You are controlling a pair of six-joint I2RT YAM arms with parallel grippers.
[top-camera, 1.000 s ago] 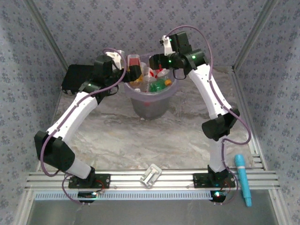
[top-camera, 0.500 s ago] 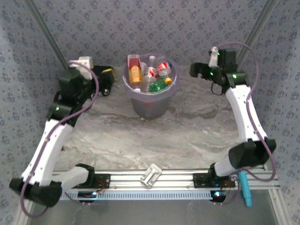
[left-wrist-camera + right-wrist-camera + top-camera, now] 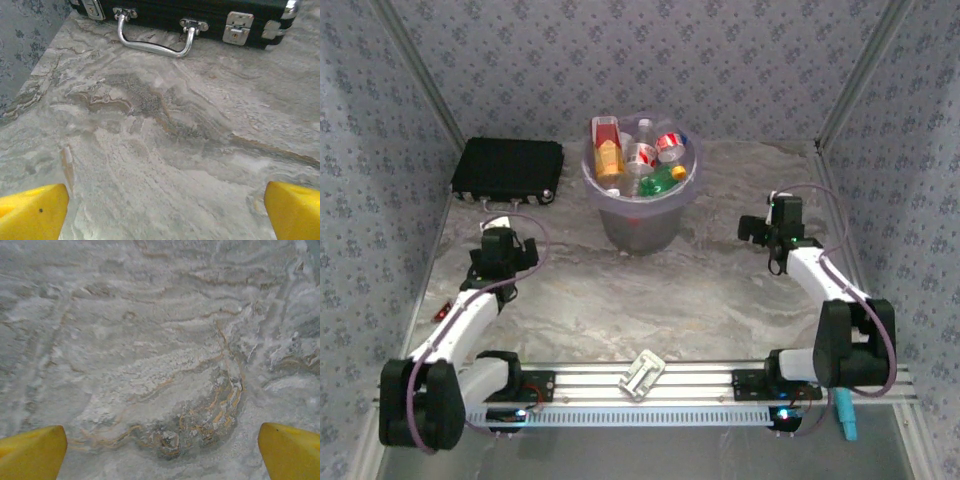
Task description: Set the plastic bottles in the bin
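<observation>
Patterned wallpaper is closing in the marbled table (image 3: 650,300) on three sides; the bin (image 3: 640,228) is standing upright at the far middle of it, and the bottles (image 3: 638,160) are lying heaped inside, reaching nearly to the rim; you are seeing an orange one with a red cap at the left of the heap, a green one near the middle and red-and-white labels at the right. The case (image 3: 508,168) is lying flat in the far left corner, near the bin but apart from it; in the left wrist view its silver handle (image 3: 152,47) and latches are facing you. Your left arm (image 3: 470,310) is folding low over the table, short of the case; the left jaws are standing released, the yellow fingertips (image 3: 32,210) spread to the two lower corners with bare marble between them. Your right arm (image 3: 820,275) is sitting low to the right of the bin, well apart from it; the right jaws are likewise gaping wide, yellow tips (image 3: 32,452) at each corner, gripping nothing. A blue tool (image 3: 844,420) is lying by the right base; a small silver block (image 3: 642,375) is resting on the rail between the bases.
</observation>
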